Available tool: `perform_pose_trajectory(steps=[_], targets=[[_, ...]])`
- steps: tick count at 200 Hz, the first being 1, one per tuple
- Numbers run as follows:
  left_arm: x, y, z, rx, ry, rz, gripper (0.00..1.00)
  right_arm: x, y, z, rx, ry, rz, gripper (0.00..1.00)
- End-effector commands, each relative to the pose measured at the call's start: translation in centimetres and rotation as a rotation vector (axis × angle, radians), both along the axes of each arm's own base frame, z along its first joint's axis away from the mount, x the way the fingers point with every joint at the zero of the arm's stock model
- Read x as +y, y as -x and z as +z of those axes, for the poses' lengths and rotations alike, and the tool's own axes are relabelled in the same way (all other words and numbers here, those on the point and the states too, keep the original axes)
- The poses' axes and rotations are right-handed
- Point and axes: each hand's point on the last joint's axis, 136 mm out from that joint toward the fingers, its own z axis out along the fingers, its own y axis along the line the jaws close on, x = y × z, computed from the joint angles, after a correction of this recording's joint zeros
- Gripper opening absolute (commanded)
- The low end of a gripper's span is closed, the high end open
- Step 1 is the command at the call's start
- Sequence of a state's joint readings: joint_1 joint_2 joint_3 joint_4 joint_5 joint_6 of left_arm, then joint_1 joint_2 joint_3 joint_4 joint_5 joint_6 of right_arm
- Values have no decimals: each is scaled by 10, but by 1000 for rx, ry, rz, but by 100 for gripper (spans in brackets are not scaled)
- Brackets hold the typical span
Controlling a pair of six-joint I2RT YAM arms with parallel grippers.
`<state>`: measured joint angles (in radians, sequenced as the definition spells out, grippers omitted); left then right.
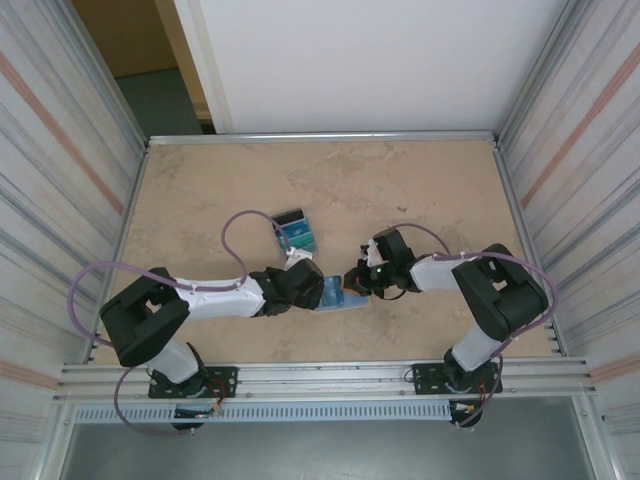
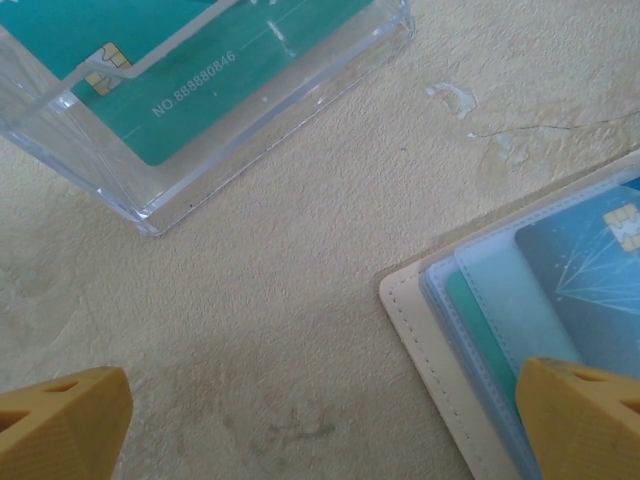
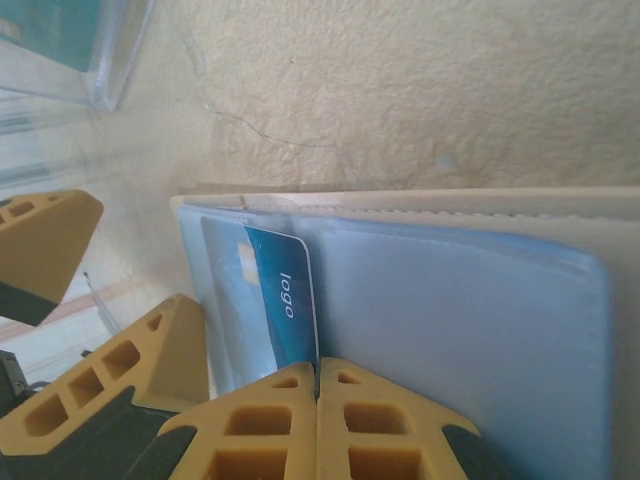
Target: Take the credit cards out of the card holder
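The card holder [image 1: 337,295] lies open on the table, tan outside [image 3: 420,200] with light-blue sleeves [image 2: 480,330]. A blue credit card [image 3: 285,300] printed "logo" sticks partly out of a sleeve. My right gripper [image 3: 318,372] is shut on that card's near edge. My left gripper [image 2: 325,405] is open and low over the table at the holder's left corner. One of its yellow fingers [image 2: 585,420] is over the holder, the other [image 2: 60,425] over bare table. A teal card edge [image 2: 470,320] shows in another sleeve. In the top view both grippers, left [image 1: 308,285] and right [image 1: 352,283], meet at the holder.
A clear plastic box [image 2: 200,150] holding a teal card [image 2: 190,70] stands just behind the holder, also seen from above [image 1: 296,232]. Metal rails [image 1: 320,137] edge the table, with corrugated walls on both sides.
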<state>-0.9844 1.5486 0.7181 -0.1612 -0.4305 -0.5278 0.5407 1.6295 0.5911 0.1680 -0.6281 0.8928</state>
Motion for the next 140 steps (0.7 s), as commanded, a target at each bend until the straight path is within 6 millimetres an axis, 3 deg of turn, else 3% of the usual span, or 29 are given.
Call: perform_pose_trajectory(steps=[1,73,140], targets=[[13,5,-7,10,-84,-3,99,-12,-1,-3,-15,77,0,0],[-1,-4,14,-55,-47,-68,99,-21,-4,2,-39,146,-1,0],[-29,-9,37,-111,50,-167,99,-21,-6,12,-59,142,-7,0]])
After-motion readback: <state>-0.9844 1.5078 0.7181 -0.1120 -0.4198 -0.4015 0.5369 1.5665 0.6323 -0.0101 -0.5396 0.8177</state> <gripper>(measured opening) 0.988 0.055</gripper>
